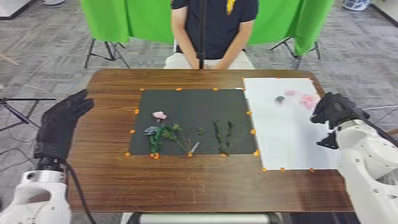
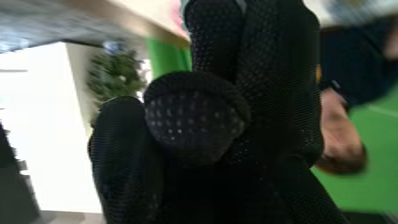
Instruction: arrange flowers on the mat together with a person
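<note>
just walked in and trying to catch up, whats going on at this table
It looks like flower arranging in progress. A pink flower, a blue-grey flower and some green stems lie on the dark mat. More pink blossoms are on the white sheet beside it. The robot's right hand is at the sheet's right edge, near those blossoms, and its left hand is by the table's left edge. The right hand appears to hold a flower.
</note>
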Controlling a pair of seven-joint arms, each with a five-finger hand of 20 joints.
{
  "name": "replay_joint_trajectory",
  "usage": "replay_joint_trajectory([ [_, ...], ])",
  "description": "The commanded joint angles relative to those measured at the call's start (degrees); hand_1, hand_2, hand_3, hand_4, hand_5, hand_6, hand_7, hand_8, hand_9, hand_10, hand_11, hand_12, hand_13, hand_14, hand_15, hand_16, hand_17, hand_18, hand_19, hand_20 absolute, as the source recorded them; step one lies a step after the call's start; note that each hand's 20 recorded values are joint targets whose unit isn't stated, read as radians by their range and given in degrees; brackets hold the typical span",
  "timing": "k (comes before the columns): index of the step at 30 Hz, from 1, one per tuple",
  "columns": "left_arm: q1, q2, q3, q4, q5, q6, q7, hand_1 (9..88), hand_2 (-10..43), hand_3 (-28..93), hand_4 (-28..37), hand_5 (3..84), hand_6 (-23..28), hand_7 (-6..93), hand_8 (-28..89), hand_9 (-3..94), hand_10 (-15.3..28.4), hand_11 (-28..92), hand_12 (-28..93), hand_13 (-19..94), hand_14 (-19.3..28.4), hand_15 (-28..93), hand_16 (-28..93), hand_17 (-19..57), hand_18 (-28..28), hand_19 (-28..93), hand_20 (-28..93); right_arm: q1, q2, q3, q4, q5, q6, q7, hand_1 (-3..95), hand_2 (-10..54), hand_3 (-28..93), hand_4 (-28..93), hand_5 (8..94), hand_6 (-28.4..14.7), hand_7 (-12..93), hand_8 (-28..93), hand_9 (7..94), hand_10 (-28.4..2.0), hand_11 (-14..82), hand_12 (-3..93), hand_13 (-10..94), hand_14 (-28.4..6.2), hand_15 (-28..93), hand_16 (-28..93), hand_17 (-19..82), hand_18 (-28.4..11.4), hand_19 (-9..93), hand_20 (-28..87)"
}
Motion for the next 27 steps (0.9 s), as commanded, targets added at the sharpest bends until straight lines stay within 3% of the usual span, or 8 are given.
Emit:
replay_joint_trajectory([
  [1,2.98,-0.12,-1.53,1.26,-2.99,4.9,1.53,26.4,0.6,62,-21.0,44.6,4.4,12.5,-5,43.3,13.5,17,15,32,16.1,9,5,2.2,10.1,3,13,10.26,0.15,-8.62,-11.06,1.71,0.46,-3.85,94.6,-9.5,-28,37,86.8,1.4,16,5,93.7,-9.1,25.1,21.8,94,-0.1,61,15,74,-8.9,93,35],
  [11,2.8,0.14,-0.45,2.31,-4.11,5.37,2.11,22.3,2.5,62,-26.1,45.0,4.4,13.0,-5,43.6,13.6,17,14,32,16.1,9,5,2.4,10.1,3,13,23.49,-12.51,-28.06,-4.17,2.48,-3.06,-10.17,94.4,-9.5,-28,38,87.0,1.6,16,6,93.7,-8.3,27.7,21.0,94,0.1,62,15,75,-8.9,93,38],
  [17,1.78,0.44,0.33,2.89,-3.95,4.57,1.76,19.5,6.7,63,-28.2,45.3,4.2,13.2,-5,43.8,13.7,17,14,33,16.1,10,5,2.5,10.1,3,13,24.25,-16.61,-34.6,-1.84,0.23,-5.74,-13.33,94.2,-9.5,-28,38,87.0,1.8,16,6,93.7,-8.1,28.6,20.6,94,0.2,63,15,75,-9.0,93,39],
  [27,0.07,0.57,1.55,3.82,-3.85,4.08,1.32,18.4,6.2,64,-28.3,45.4,4.3,13.1,-5,43.9,13.8,17,14,33,16.2,9,5,2.5,10.0,3,13,26.43,-20.21,-41.09,4.7,-7.46,-6.63,-19.81,93.3,-9.5,-28,38,86.6,2.6,17,6,93.7,-7.7,30.7,21.8,94,0.3,63,15,74,-9.1,93,41],
])
